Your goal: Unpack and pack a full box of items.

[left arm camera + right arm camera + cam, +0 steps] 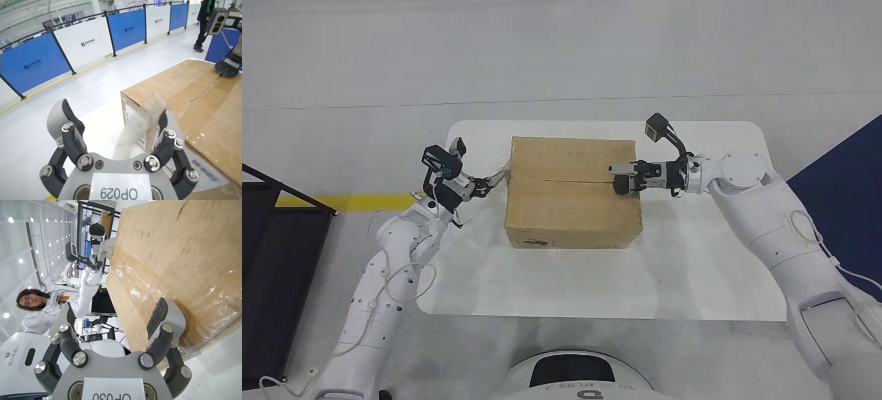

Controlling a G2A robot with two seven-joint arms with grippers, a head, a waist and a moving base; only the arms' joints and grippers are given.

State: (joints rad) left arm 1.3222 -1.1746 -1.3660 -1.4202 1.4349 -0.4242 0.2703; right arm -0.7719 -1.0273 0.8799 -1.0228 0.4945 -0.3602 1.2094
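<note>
A closed cardboard box (572,205) stands in the middle of the white table (692,270), its two top flaps meeting at a centre seam. My left gripper (117,118) is open at the box's left end. A peeled strip of clear tape (140,121) hangs from the box (198,113) and clings to one of its fingers (163,121). In the top view that gripper (490,183) sits beside the box's upper left corner. My right gripper (113,317) is open at the box's right end, one finger (157,317) lying on the taped top (170,256) near the seam.
A black rack (262,260) stands on the floor left of the table, and a blue barrier (852,170) to its right. Bare tabletop lies in front of the box and along both sides. White and blue fence panels (85,47) stand far off.
</note>
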